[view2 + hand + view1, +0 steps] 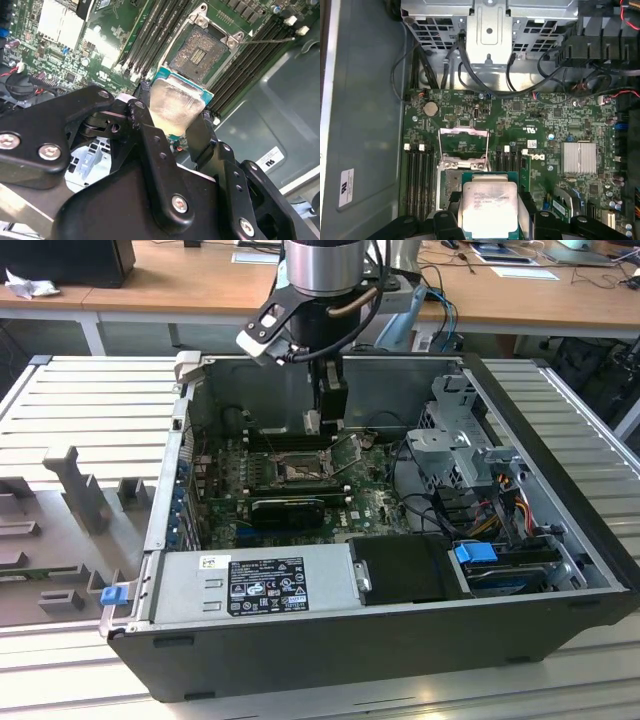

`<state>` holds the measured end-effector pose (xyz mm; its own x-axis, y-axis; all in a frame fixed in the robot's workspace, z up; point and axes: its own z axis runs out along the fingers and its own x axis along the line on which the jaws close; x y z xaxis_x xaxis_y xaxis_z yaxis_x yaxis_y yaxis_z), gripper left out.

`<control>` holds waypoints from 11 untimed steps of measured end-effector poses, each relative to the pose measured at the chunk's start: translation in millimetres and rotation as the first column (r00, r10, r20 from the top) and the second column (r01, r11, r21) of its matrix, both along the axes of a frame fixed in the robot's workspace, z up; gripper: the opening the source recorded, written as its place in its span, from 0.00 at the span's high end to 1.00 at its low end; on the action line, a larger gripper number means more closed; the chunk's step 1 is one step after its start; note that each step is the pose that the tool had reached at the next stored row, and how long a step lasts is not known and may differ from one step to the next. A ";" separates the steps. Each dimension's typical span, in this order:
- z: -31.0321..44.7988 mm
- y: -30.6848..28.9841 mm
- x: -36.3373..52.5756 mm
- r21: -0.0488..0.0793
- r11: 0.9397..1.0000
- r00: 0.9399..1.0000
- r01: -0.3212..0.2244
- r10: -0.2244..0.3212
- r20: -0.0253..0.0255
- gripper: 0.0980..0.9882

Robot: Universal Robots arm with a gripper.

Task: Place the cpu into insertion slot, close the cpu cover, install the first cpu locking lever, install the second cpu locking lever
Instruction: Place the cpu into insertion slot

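Pincer: hangs inside the open computer case, above the green circuit board, clamped on the cpu.
Cpu: pinched at two opposite edges between the black fingers, pale metal top showing. It is held clear of the board and not seated.
Insertion slot: below and just ahead of the fingertips, its dark contact field uncovered. In the first wrist view the cpu overlaps its nearer part.
Cpu cover: raised open, on the far side of the slot from the pincer.
Locking lever: thin rod jutting from a slot corner across the memory slots, apart from the pincer.
Power supply: grey box, well apart from the pincer.
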<state>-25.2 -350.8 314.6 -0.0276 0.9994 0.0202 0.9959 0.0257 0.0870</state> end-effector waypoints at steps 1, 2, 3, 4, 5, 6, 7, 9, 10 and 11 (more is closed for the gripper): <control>-1.8 0.0 0.0 0.000 1.000 1.000 0.000 0.000 -0.001 0.52; -2.7 0.0 0.0 0.000 1.000 1.000 0.000 0.000 -0.001 0.52; -4.6 0.0 0.0 0.000 1.000 1.000 0.000 0.000 -0.003 0.52; -6.0 0.0 0.0 0.000 1.000 1.000 0.000 0.000 -0.003 0.52; -7.5 0.0 0.0 0.000 1.000 1.000 0.000 0.000 -0.004 0.52; -9.0 0.0 0.0 0.000 1.000 1.000 0.000 0.000 -0.004 0.52; -10.2 0.0 0.0 0.000 1.000 1.000 0.000 0.000 -0.004 0.52; -12.5 0.0 0.0 0.000 1.000 1.000 0.000 0.000 -0.004 0.52; -13.6 0.0 0.0 0.000 1.000 1.000 0.000 0.000 -0.004 0.52; -14.8 0.0 0.0 0.000 1.000 1.000 0.000 0.000 -0.004 0.52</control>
